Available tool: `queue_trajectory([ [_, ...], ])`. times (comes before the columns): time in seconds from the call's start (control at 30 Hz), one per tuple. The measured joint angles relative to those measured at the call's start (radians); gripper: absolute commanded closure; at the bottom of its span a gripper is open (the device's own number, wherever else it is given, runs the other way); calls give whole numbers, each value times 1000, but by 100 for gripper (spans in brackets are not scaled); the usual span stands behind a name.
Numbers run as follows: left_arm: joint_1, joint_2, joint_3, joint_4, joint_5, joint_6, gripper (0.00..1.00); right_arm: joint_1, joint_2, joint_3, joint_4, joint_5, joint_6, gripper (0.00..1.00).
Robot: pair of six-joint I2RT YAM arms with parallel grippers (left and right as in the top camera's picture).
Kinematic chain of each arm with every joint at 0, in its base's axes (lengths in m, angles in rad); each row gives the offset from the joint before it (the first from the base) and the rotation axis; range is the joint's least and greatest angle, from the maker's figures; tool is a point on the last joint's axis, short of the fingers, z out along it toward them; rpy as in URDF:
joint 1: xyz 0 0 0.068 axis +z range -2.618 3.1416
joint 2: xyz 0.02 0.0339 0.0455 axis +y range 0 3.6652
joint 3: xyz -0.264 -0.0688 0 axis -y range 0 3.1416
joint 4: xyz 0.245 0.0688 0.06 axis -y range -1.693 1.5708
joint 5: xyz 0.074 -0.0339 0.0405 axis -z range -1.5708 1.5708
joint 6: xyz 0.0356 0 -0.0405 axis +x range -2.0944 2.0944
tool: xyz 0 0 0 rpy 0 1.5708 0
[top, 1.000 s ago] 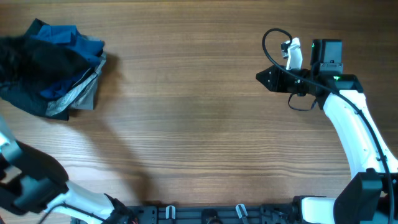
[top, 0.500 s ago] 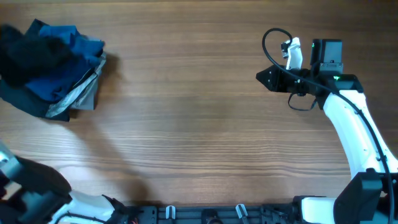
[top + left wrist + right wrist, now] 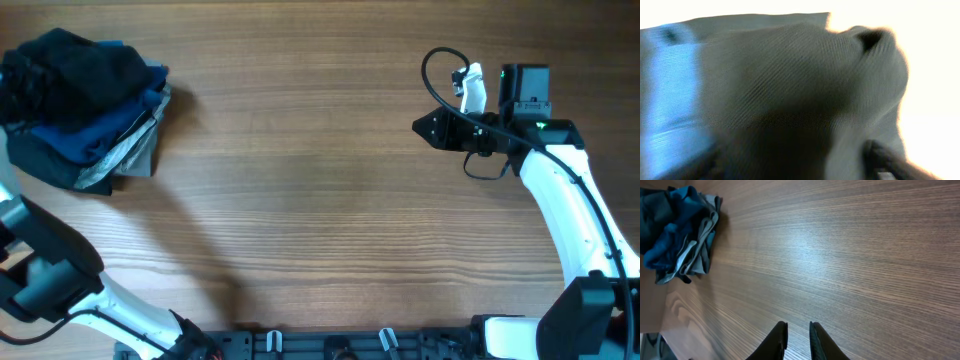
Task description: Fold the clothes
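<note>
At the far left corner of the table (image 3: 300, 220), the black T-shirt (image 3: 70, 60) lies bunched on top of a heap, over a blue shirt (image 3: 100, 125) and some grey garments (image 3: 138, 150) poking out at the lower right edge. The left arm (image 3: 45, 275) comes up from the near left side towards that heap. From where I stand the left gripper itself is hard to make out: its own camera shows mostly blurred dark cloth pressed close, with a strip of blue at one side. It is opening wide, but I cannot tell whether it is holding the shirt.

The wood across the middle is bare. Far over on the right, the right gripper (image 3: 418, 125) hangs well apart from the heap. Its fingers (image 3: 779, 340) are drawn close with only a thin gap, and nothing is between them.

The job at hand looks like getting the T-shirt off the heap so it can be spread out. To do it well, I'd say the left one should pinch black cloth only, at an edge such as a shoulder or hem, not the bunched middle. It should then lift high enough that the blue shirt is not dragged along. The shirt should come down on the bare middle, where the right side can reach the other edge and help pull it flat.
</note>
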Motion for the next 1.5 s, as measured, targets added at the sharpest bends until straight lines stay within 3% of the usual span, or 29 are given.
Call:
queue_trajectory([
  [0.13,48,-8,2,-95,-36,13,0,0,0,0,-16,0,0,86],
  [0.23,72,-92,3,-179,30,71,1,0,-4,0,-25,3,8,87],
  [0.37,29,-326,43,-302,256,320,0,7,-134,64,-33,71,56,86],
  [0.47,-143,-445,47,-426,259,502,0,43,-264,148,-56,134,65,81],
  [0.5,-195,-467,47,-433,245,535,0,68,-317,177,-75,172,67,65],
  [0.57,-291,-511,47,-430,186,589,0,108,-427,206,-91,249,75,0],
  [0.67,-355,-592,47,-443,67,625,0,112,-526,208,-107,317,73,0],
  [0.8,-362,-647,47,-462,28,633,0,112,-570,208,-145,344,75,0],
  [0.9,-363,-649,47,-462,18,633,0,112,-565,208,-269,352,75,0],
  [1.1,-363,-649,47,-463,11,633,0,112,-516,208,-384,381,266,0],
  [1.2,-363,-649,47,-463,11,633,0,112,-538,206,-294,408,182,0],
  [1.4,-363,-649,47,-464,11,633,0,113,-763,196,-265,589,18,0],
  [1.5,-363,-649,47,-466,8,633,0,113,-885,-27,-34,602,-91,0],
])
